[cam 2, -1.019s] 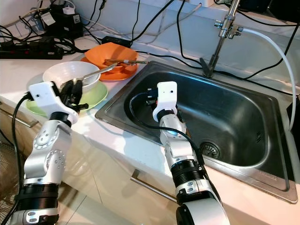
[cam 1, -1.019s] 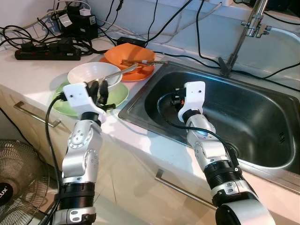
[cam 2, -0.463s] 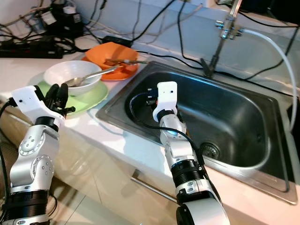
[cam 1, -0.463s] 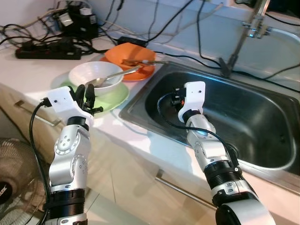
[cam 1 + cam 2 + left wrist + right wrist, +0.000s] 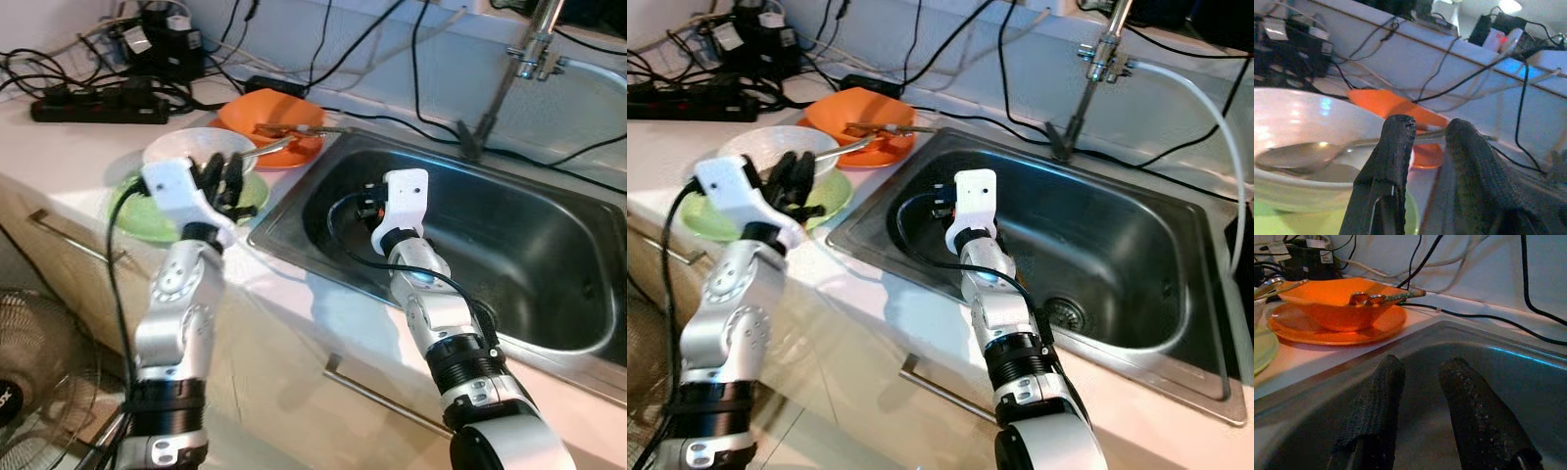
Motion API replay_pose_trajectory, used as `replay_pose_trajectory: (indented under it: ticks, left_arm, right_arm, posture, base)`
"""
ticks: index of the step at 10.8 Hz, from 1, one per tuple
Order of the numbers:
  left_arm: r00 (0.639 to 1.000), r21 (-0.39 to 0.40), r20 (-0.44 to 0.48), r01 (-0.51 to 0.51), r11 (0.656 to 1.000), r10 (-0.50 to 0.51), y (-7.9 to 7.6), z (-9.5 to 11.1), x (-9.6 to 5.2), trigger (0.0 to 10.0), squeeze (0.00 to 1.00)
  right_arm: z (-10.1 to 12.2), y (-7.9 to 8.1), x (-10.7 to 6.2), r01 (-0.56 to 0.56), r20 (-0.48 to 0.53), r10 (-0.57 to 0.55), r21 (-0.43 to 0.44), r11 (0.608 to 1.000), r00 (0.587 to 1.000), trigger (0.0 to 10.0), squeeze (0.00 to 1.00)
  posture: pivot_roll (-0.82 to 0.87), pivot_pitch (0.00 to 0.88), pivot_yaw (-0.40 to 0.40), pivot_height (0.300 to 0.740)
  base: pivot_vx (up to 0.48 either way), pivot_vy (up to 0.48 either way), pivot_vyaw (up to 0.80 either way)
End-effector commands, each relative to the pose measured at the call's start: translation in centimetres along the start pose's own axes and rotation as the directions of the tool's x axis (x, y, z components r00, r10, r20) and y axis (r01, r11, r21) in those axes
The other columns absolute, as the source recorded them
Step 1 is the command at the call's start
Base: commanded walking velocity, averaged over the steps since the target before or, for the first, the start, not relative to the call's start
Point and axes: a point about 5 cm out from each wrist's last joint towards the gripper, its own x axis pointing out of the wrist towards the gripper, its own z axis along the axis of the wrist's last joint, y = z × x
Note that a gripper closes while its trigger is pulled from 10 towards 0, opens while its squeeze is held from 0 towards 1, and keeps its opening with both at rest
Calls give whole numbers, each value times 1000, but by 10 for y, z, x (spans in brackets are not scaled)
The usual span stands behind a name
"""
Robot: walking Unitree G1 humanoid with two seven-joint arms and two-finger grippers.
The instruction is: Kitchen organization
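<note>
My left gripper [image 5: 1425, 147] hovers, fingers spread, just beside the white bowl [image 5: 186, 149] on the green plate [image 5: 147, 217]; a spoon [image 5: 1312, 152] lies in it. My right gripper [image 5: 1418, 382], also spread, hovers above the sink [image 5: 549, 225]. Cables [image 5: 88, 88] crowd the counter behind the orange bowl [image 5: 269, 116].

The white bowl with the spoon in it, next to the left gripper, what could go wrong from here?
1. The left gripper hovers open at the white bowl, whose spoon leans over the rim; a nudge could flip the spoon out.
2. The bowl sits on a green plate near the counter's front edge, so a push might slide the stack toward the floor.
3. The spoon handle reaches toward the orange bowl, which could get knocked.
</note>
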Motion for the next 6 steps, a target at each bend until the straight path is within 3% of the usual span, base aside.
replay_pose_trajectory:
  ticks: [1, 4, 6]
  left_arm:
    - [999, -16, -18, 31, 999, -31, -7, -4, 4, 10000, 0]
    - [997, -107, -69, 34, 994, -42, -8, -17, 10, 10000, 0]
    - [997, -115, -70, 19, 993, -27, -4, -19, 9, 10000, 0]
  right_arm:
    - [6, -1, 3, 6, 20, -6, 5, 1000, 1000, 10000, 0]
    - [7, -3, 3, 12, 22, -12, 4, 1000, 1000, 10000, 0]
    - [7, -3, 3, 15, 22, -15, 4, 1000, 1000, 10000, 0]
  posture:
    - [241, 3, -76, 740]
    - [232, 4, -71, 740]
    - [234, 4, -72, 740]
  base:
    - [0, 0, 0]
    - [0, 0, 0]
    - [0, 0, 0]
